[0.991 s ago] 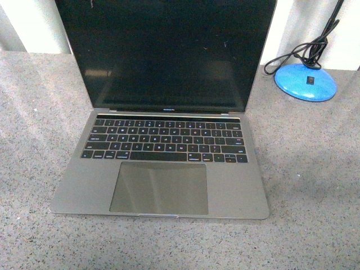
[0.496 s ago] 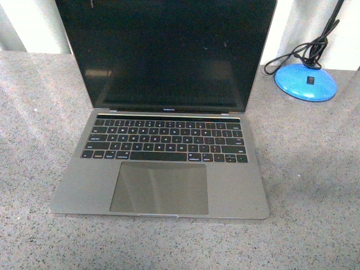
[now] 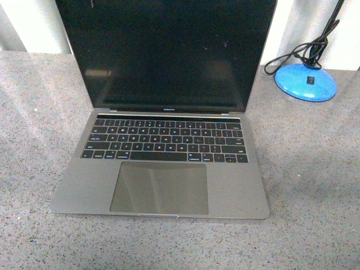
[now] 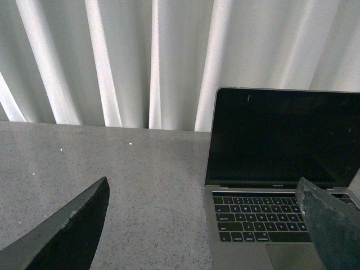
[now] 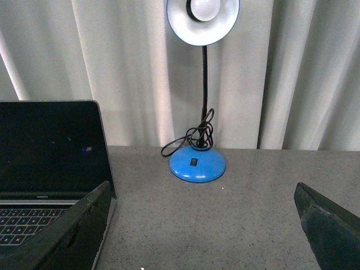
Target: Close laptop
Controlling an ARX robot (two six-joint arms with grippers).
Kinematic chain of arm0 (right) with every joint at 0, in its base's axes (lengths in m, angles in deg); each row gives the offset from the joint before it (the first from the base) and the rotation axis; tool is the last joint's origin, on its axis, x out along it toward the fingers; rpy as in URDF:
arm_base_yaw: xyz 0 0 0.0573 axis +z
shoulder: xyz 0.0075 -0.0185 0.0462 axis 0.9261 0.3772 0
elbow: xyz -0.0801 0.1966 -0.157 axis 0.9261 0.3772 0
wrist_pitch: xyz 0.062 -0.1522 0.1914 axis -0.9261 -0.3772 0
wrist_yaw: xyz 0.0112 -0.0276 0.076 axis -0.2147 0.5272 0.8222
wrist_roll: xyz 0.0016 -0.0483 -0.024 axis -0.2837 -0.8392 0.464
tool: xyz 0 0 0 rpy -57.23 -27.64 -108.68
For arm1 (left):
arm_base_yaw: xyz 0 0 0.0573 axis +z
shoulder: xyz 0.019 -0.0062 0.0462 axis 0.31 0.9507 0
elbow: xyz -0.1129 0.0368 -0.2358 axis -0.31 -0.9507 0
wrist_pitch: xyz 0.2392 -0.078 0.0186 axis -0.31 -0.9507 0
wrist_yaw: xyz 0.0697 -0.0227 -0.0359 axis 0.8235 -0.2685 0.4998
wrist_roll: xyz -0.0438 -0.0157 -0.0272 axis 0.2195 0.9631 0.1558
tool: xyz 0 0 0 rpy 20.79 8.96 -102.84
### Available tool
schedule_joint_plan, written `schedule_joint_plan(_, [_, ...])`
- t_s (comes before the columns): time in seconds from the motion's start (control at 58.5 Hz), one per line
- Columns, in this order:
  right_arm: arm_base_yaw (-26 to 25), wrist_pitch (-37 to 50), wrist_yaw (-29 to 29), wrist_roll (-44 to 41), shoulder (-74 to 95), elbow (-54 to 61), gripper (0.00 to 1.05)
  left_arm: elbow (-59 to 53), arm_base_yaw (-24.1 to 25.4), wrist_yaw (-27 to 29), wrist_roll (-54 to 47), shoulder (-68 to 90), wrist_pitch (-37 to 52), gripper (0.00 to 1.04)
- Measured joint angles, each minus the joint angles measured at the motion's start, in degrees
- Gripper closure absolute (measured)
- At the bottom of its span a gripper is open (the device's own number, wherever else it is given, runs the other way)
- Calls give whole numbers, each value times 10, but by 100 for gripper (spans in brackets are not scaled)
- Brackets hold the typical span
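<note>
The grey speckled stone tabletop [image 3: 315, 169] takes up nearly everything, with a pleated white curtain [image 4: 112, 56] hanging along its far edge. In the middle of the table, fairly near the robot, sits the thin space-grey metal laptop [image 3: 163, 107]. It is fully open, its black glossy screen dark and standing up toward the curtain, its keyboard and trackpad bare.

To the far right of it, well apart, stands a desk lamp with a round blue base, black gooseneck and white shade [image 5: 197, 163], its black cable looped at the foot.

The left gripper [image 4: 202, 181] hangs back on the left side, its jaws spread wide with nothing between them. The right gripper [image 5: 202, 187] is the same on the right side (neither arm shows from the front camera at all).

Over the last second nothing has shifted: the lid angle is the same, and the lamp is where it was. I'd say the closing has not begun. One arm has yet to get behind the top edge of the screen and press it forward and down.
</note>
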Motion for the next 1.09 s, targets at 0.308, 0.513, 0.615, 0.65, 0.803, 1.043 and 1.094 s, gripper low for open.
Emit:
schedule_joint_plan(0.308, [57,-101,-107,76,247,-81,10,43,-38,141,90,153,-76,7])
schedule_joint_plan(0.513, [78,104,-73,6,490,-174,10,87,-14,56,83,349,120,7])
schedule_joint_plan(0.615, [81,152,-67,-27,596,-234,10,134,-12,23,79,467,202,7])
schedule_joint_plan(0.65, [83,160,-67,-37,624,-252,10,145,-15,18,77,495,224,7])
schedule_joint_plan(0.803, [93,171,-60,-77,742,-345,10,207,-31,2,73,594,295,7])
schedule_joint_plan(1.043, [106,166,-45,-106,830,-459,10,288,-54,5,73,706,339,7])
schedule_joint_plan(1.094, [109,165,-43,-106,842,-473,10,296,-59,10,73,721,344,7])
